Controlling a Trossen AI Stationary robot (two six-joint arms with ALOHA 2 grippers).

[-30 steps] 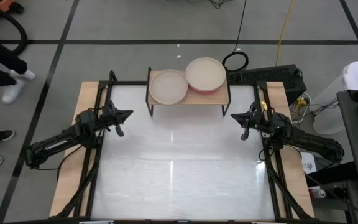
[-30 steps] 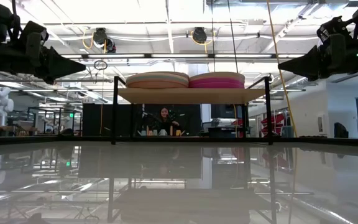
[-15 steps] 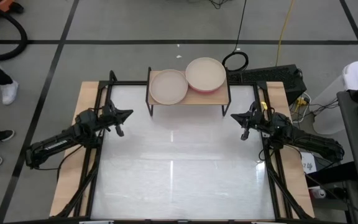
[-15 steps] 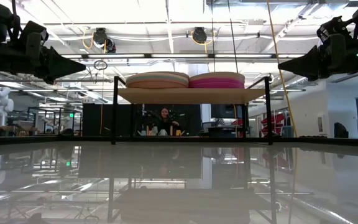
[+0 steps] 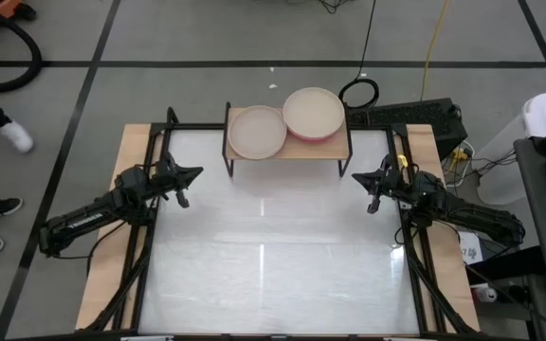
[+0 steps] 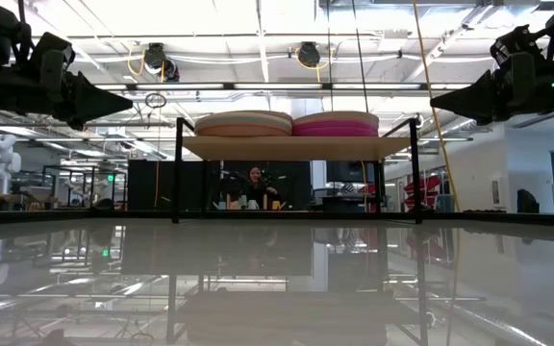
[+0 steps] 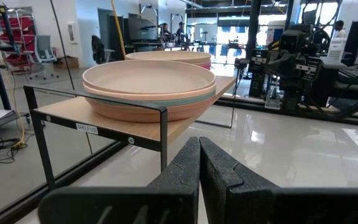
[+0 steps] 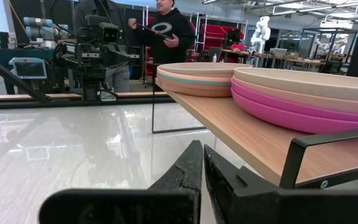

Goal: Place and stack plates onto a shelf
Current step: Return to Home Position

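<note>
Left tool (image 5: 194, 173) and right tool (image 5: 356, 177) hang at opposite sides of the tabletop (image 5: 273, 251) in the high view, both well clear of the shelf (image 5: 301, 150) at the far edge. The plates sit on the shelf in two piles, a pale-topped stack (image 5: 257, 132) beside a magenta-based stack (image 5: 313, 113). In the low view the left tool (image 6: 99, 99) and right tool (image 6: 437, 97) float at about shelf height. The two piles sit level on the shelf (image 6: 296, 147), side by side and close together, and nothing lies below. The left wrist view shows the left tool (image 7: 199, 163) with its fingers pressed together on nothing. It faces the pale-topped stack (image 7: 149, 87), which shows a teal edge above a terracotta bottom plate. In the right wrist view the right tool (image 8: 202, 167) is likewise closed and empty, just off the magenta-based stack (image 8: 303, 99), and a person (image 8: 163, 31) stands beyond the tabletop. The plates look stiff and fairly light, and their matte skin should grip rather than slide. They nest closely, so the only real hold is a pinch across the raised rim of the topmost plate, where the lip flares outward. A pinch at one edge would let the plate tip, and a knock could chip it.
</note>
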